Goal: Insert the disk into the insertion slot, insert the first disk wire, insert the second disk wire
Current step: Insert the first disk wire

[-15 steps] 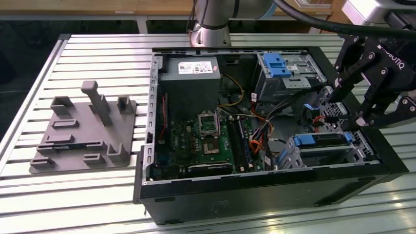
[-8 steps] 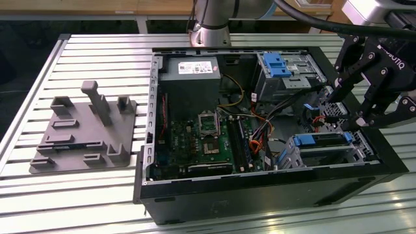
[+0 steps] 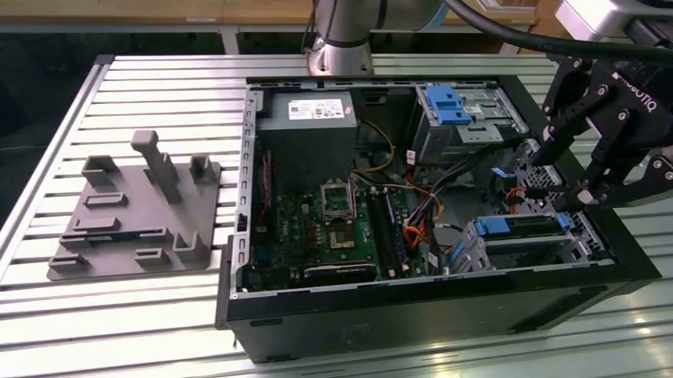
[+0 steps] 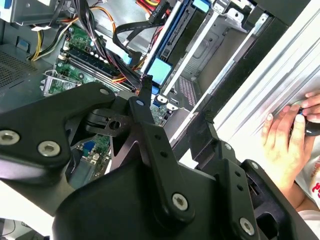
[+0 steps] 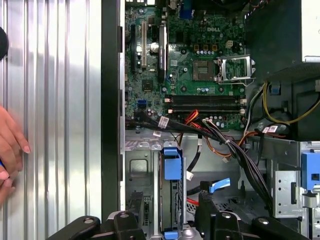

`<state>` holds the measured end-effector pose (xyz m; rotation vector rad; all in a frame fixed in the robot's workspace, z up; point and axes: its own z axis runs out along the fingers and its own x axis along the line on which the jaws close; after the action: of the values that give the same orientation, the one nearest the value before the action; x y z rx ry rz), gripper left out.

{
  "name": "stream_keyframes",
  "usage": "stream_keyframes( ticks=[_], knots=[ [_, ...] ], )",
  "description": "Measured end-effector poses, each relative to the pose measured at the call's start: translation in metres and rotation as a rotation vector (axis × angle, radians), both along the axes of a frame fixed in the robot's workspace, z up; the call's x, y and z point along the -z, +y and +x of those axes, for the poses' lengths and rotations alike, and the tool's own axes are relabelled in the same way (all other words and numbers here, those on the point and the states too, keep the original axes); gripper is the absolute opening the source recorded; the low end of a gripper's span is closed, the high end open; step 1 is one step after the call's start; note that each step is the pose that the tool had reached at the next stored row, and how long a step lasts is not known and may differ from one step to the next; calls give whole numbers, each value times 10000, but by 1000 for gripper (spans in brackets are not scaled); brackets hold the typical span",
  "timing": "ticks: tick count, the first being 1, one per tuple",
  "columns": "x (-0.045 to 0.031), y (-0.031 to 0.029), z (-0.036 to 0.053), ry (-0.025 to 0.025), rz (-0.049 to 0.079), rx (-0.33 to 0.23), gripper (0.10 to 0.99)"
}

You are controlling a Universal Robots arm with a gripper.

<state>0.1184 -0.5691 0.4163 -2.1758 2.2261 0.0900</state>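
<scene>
The computer case (image 3: pixel 421 315) lies open on the slatted table (image 3: pixel 158 87). The gripper (image 3: pixel 557 183) hangs over the case's end at the exterior view's right, its black fingers (image 3: pixel 547 146) spread apart with nothing between them. Right under it, in the near corner of the case, the disk (image 3: pixel 521 230) sits in the insertion slot (image 3: pixel 470 256), with the blue ends of its carrier showing on either side. The second disk wire (image 5: pixel 220 185) runs inside the case just beside one finger; I cannot tell whether its small blue plug is seated. A taller cage (image 3: pixel 450 106) stands in the case's far corner. A person's hand (image 5: pixel 10 150) rests on the table just outside the case wall, and a grey fixture (image 3: pixel 137 213) sits well apart from the case.
</scene>
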Motion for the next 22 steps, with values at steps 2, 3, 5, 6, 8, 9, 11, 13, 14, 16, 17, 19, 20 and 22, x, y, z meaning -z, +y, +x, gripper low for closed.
stream_keyframes(
  ticks=[2, 3, 5, 6, 8, 9, 11, 13, 14, 16, 17, 19, 20, 22],
  knots=[
    [1, 18, 20, 0, -9, 38, 557],
    [2, 23, 26, 0, -20, 93, 557],
    [8, 26, 28, 0, -19, 288, 557],
    [11, 27, 28, 1, -26, 431, 557],
    [15, 30, 29, -1, -111, 645, 557],
    [18, 44, 29, -4, -212, 656, 557],
    [29, 109, 32, -12, -438, 657, 557],
    [39, 177, 35, -20, -691, 656, 557],
    [44, 212, 38, -25, -819, 656, 557],
    [56, 280, 43, -31, -1025, 656, 557],
    [62, 315, 50, -34, -1097, 655, 557],
    [76, 372, 80, -37, -1166, 656, 557],
    [84, 391, 105, -37, -1177, 656, 557],
    [102, 411, 191, -32, -1177, 656, 557]
  ],
)
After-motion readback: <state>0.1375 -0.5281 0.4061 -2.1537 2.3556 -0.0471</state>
